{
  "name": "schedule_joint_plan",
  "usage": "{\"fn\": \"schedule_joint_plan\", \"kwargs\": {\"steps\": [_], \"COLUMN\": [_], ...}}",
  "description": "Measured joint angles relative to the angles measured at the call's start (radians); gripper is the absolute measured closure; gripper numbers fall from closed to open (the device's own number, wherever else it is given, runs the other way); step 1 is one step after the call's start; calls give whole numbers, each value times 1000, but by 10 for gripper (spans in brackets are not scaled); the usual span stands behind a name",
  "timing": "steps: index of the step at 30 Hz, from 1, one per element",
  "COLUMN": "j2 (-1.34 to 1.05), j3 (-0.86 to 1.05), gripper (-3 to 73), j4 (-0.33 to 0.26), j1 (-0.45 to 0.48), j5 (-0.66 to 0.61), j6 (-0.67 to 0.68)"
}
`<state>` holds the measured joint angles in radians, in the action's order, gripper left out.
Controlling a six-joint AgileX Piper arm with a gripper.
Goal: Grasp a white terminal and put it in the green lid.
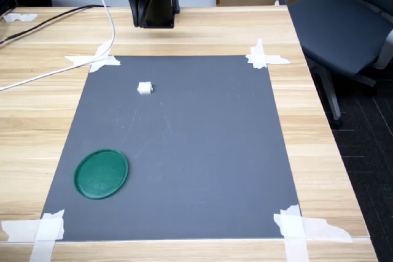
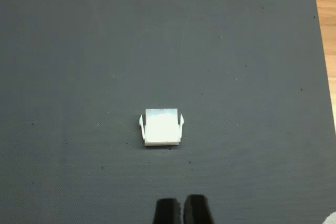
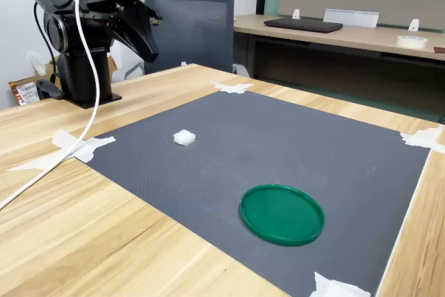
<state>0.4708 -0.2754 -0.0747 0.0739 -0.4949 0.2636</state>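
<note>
While only the jaws' dark tips show, nearly pressed together, the white terminal (image 2: pixel 163 128) lies ungripped.

- Even, soft indoor light in all three views, with no hard shadows.
- Wrist view is grainy; the white terminal (image 2: pixel 162 127) looks overexposed, its detail washed out.
- Gripper (image 2: pixel 183 211) fingertips appear blurred.

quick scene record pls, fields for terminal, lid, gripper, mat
terminal: small white terminal lying alone on the mat, untouched
lid: green lid flat on the mat, nothing in it, well apart from the terminal
gripper: gripper raised over the bare table beside the mat, jaws nearly together, holding nothing
mat: dark grey mat taped at its corners to a wooden table
</note>
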Motion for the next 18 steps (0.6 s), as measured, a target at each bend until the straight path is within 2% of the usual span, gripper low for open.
{"fn": "schedule_joint_plan", "kwargs": {"steps": [5, 10, 18], "j2": [105, 195, 353], "j3": [-55, -150, -308], "gripper": [724, 724, 724], "j4": [23, 51, 51], "j1": [0, 0, 0], "j5": [-18, -107, -265], "j6": [0, 16, 248]}}
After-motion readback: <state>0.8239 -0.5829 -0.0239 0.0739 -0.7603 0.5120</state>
